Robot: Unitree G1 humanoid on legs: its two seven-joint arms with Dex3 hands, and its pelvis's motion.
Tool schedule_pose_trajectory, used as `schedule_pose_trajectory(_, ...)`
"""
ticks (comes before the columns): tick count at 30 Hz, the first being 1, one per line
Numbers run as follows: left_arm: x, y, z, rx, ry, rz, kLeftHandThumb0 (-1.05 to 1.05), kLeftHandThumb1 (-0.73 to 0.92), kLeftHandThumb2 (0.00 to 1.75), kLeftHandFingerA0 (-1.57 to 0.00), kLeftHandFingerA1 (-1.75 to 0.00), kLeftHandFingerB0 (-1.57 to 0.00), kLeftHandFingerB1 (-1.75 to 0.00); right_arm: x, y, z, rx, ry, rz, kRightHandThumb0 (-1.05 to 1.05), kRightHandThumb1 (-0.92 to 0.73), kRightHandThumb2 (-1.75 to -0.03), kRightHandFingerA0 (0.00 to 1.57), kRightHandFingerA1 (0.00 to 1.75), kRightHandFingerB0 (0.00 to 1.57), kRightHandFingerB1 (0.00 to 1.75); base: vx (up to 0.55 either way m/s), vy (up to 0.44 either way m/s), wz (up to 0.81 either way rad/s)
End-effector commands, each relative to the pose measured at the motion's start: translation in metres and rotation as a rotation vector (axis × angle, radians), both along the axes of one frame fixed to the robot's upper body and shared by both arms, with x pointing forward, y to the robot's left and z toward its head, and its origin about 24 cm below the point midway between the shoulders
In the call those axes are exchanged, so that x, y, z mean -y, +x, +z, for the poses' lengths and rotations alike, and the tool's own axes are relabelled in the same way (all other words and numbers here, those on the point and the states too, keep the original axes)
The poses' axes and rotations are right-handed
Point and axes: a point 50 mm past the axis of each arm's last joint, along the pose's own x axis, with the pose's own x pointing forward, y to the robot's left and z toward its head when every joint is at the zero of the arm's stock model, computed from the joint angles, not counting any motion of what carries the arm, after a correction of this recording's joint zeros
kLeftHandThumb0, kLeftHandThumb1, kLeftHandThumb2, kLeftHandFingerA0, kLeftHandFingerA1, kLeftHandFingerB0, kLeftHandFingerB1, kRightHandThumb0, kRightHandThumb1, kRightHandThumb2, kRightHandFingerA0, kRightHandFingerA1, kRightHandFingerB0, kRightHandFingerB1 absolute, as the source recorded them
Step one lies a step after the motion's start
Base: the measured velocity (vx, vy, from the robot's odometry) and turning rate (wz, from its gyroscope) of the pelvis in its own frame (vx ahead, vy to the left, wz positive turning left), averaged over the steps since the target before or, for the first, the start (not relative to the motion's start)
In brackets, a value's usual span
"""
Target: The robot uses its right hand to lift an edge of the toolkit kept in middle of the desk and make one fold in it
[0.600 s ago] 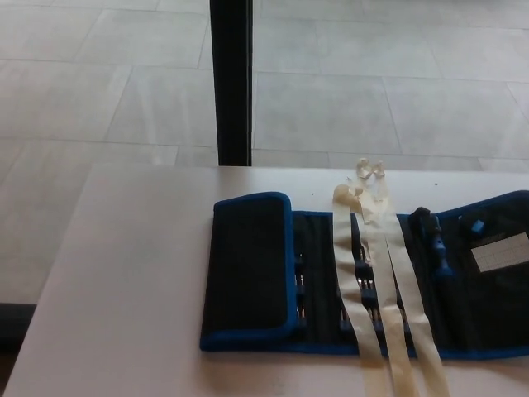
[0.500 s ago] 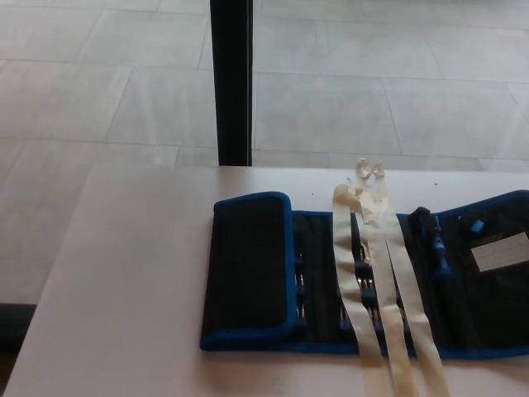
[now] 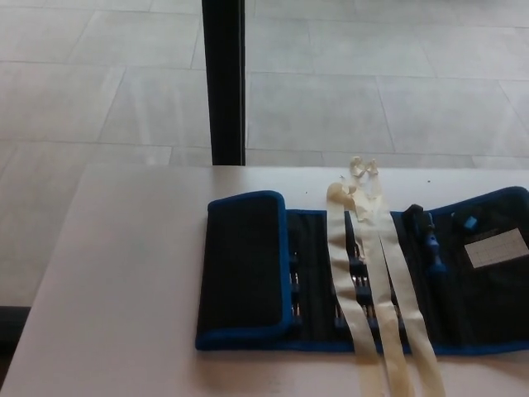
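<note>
A black toolkit (image 3: 364, 277) with blue trim is lying flat on a pale desk (image 3: 124, 289), its long axis running left to right and reaching the picture's right edge. Its left flap (image 3: 244, 269) is sitting folded inward. Cream straps (image 3: 372, 289) are trailing across its middle toward the near edge. No robot hand is showing, so finger state cannot be told.

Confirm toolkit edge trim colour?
Blue trim on the black toolkit, clearest in the head view.
</note>
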Motion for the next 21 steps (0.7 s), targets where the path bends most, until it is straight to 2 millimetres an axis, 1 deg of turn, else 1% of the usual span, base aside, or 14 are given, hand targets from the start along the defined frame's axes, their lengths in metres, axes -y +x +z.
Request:
schedule_pose_trajectory(1, -0.011, -0.007, 0.007, 0.005, 0.002, 0.087, -0.58, 0.75, 0.62, -0.69, -0.68, -0.45, -0.52, -0.003, 0.035, 0.059, 0.279, 0.028, 0.011, -0.63, -0.65, -0.60, 0.62, 0.64, 0.35, 0.48, 0.00, 0.000, 0.00)
schedule_pose_trajectory(3, -0.011, -0.007, 0.007, -0.002, 0.006, 0.088, -0.59, 0.75, 0.62, -0.69, -0.69, -0.47, -0.54, -0.012, 0.044, 0.070, 0.315, 0.002, 0.061, -0.62, -0.63, -0.59, 0.62, 0.66, 0.36, 0.47, 0.00, 0.000, 0.00)
schedule_pose_trajectory(4, -0.011, -0.006, 0.007, 0.004, 0.001, 0.092, -0.58, 0.74, 0.62, -0.67, -0.69, -0.41, -0.51, -0.027, 0.058, 0.080, 0.349, -0.048, 0.160, -0.69, -0.60, -0.59, 0.73, 0.64, 0.50, 0.55, 0.00, 0.000, 0.00)
schedule_pose_trajectory(5, -0.011, -0.006, 0.007, 0.018, -0.008, 0.103, -0.58, 0.74, 0.62, -0.67, -0.69, -0.41, -0.51, -0.032, 0.060, 0.082, 0.344, -0.072, 0.187, -0.69, -0.60, -0.59, 0.73, 0.64, 0.50, 0.55, 0.00, 0.000, 0.10)
schedule_pose_trajectory(7, -0.010, -0.007, 0.007, 0.008, -0.003, 0.090, -0.59, 0.74, 0.62, -0.68, -0.70, -0.47, -0.55, -0.047, 0.064, 0.085, 0.331, -0.117, 0.270, -0.65, -0.62, -0.59, 0.63, 0.57, 0.51, 0.49, 0.00, 0.000, 0.04)
schedule_pose_trajectory(8, -0.010, -0.007, 0.007, 0.005, -0.001, 0.086, -0.60, 0.74, 0.62, -0.69, -0.72, -0.50, -0.57, -0.051, 0.065, 0.083, 0.314, -0.124, 0.294, -0.62, -0.63, -0.58, 0.61, 0.53, 0.48, 0.44, 0.00, 0.000, 0.06)
schedule_pose_trajectory(10, -0.010, -0.007, 0.007, 0.009, -0.003, 0.090, -0.60, 0.74, 0.62, -0.69, -0.73, -0.49, -0.56, -0.057, 0.067, 0.080, 0.290, -0.144, 0.333, -0.61, -0.65, -0.59, 0.58, 0.55, 0.48, 0.44, 0.00, 0.000, 0.00)
schedule_pose_trajectory(11, -0.011, -0.008, 0.007, -0.004, 0.000, 0.084, -0.60, 0.75, 0.62, -0.67, -0.68, -0.47, -0.54, -0.060, 0.068, 0.076, 0.262, -0.146, 0.357, -0.58, -0.66, -0.59, 0.59, 0.52, 0.44, 0.42, 0.00, 0.000, 0.00)
schedule_pose_trajectory(12, -0.011, -0.009, 0.006, -0.001, 0.000, 0.085, -0.59, 0.75, 0.62, -0.64, -0.65, -0.46, -0.52, -0.068, 0.068, 0.070, 0.214, -0.165, 0.408, -0.56, -0.68, -0.61, 0.54, 0.49, 0.37, 0.39, 0.00, 0.000, 0.00)
schedule_pose_trajectory(15, -0.011, -0.009, 0.006, 0.002, 0.001, 0.094, -0.59, 0.74, 0.61, -0.69, -0.67, -0.48, -0.52, -0.077, 0.069, 0.060, 0.134, -0.177, 0.476, -0.53, -0.70, -0.62, 0.59, 0.48, 0.38, 0.37, 0.00, 0.000, 0.00)
schedule_pose_trajectory(16, -0.010, -0.009, 0.006, 0.005, -0.003, 0.103, -0.59, 0.74, 0.61, -0.70, -0.67, -0.45, -0.52, -0.079, 0.069, 0.056, 0.113, -0.181, 0.509, -0.52, -0.71, -0.62, 0.55, 0.48, 0.35, 0.37, 0.00, 0.000, 0.00)
schedule_pose_trajectory(17, -0.010, -0.010, 0.005, 0.001, 0.000, 0.096, -0.59, 0.56, 0.96, -0.64, -0.72, -0.43, -0.62, -0.081, 0.069, 0.053, 0.096, -0.187, 0.543, -0.51, -0.73, -0.62, 0.54, 0.48, 0.34, 0.37, 0.00, 0.000, 0.00)
schedule_pose_trajectory(18, -0.010, -0.010, 0.005, 0.000, 0.000, 0.094, -0.58, 0.74, 0.62, -0.67, -0.66, -0.48, -0.53, -0.082, 0.068, 0.050, 0.086, -0.184, 0.560, -0.50, -0.73, -0.61, 0.50, 0.47, 0.34, 0.37, 0.00, 0.000, 0.00)
schedule_pose_trajectory(21, -0.010, -0.010, 0.005, -0.002, -0.003, 0.087, -0.59, 0.75, 0.63, -0.65, -0.65, -0.47, -0.52, -0.085, 0.067, 0.034, -0.017, -0.188, 0.608, -0.52, -0.71, -0.61, 0.54, 0.48, 0.36, 0.38, 0.00, 0.000, 0.00)
